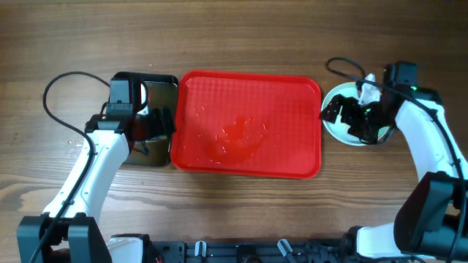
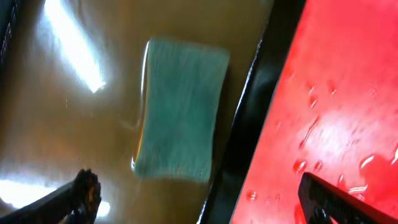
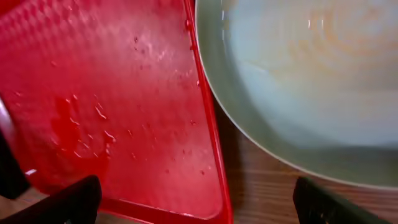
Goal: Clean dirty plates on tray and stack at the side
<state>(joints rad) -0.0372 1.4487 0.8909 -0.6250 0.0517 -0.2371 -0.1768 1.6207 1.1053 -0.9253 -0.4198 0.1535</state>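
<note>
The red tray (image 1: 248, 124) lies in the middle of the table, wet and with no plate on it; it also shows in the left wrist view (image 2: 336, 106) and the right wrist view (image 3: 112, 106). A pale plate stack (image 1: 338, 130) sits on the wood just right of the tray; its top plate (image 3: 298, 81) shows a faint orange smear. How many plates are in it I cannot tell. My right gripper (image 1: 358, 117) hovers over the plates, open and empty (image 3: 196, 202). My left gripper (image 1: 157, 124) is open and empty (image 2: 199, 199) over the black tray's right edge.
A small black tray (image 1: 146, 153) holding brownish water (image 2: 81, 137) and a green sponge (image 2: 180, 106) sits against the red tray's left side. Water drops lie on the red tray. Cables loop at the far left and the far right.
</note>
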